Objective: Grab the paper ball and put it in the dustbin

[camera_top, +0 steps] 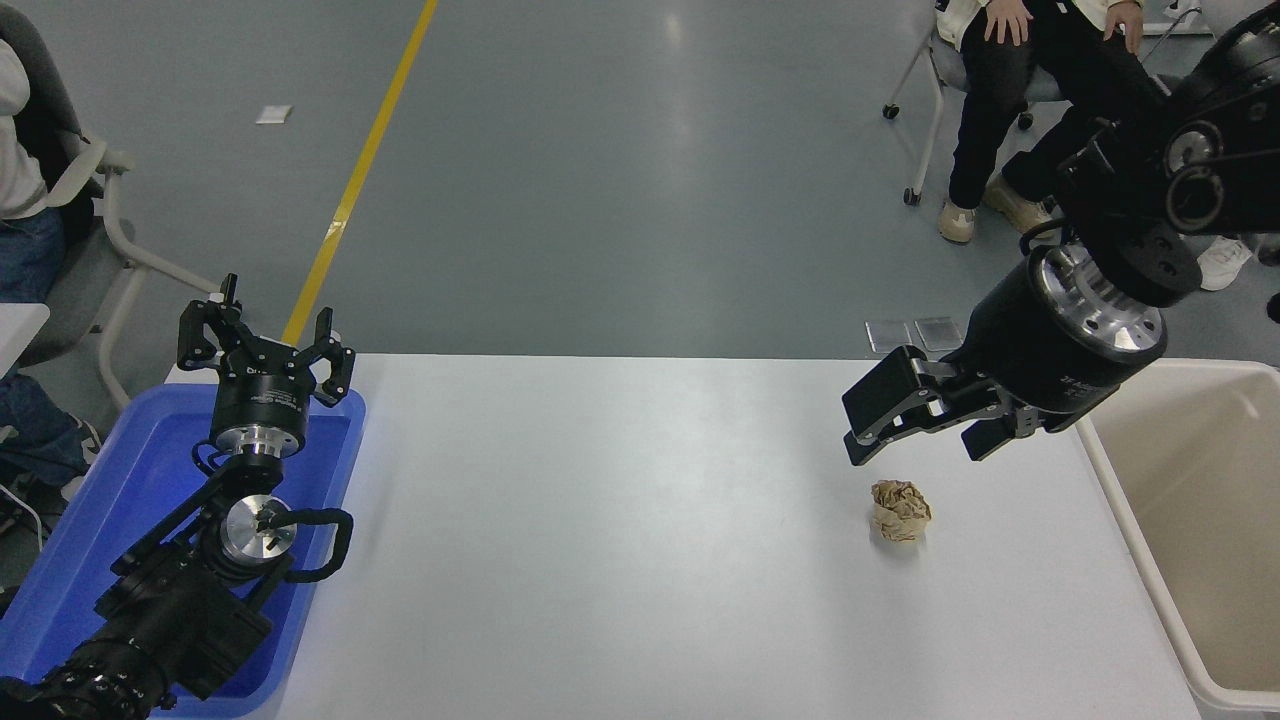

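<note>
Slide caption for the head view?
Right gripper open above the paper ball on the table, dustbin alongside.

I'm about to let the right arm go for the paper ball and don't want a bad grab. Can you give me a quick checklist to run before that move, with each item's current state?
1. Right pincer open: ok, fingers spread and holding nothing.
2. Paper ball reachable: ok, it sits alone on the white table, just in front of and below the right pincer.
3. Pincer lined up over the ball: not ok, it hangs slightly behind it, apart.
4. Dustbin ready: ok, open at the table's right edge; the part of its inside in view looks bare.
5. Left pincer out of the way: ok, parked over the blue tray.
6. Height above the ball: cannot tell.
</note>
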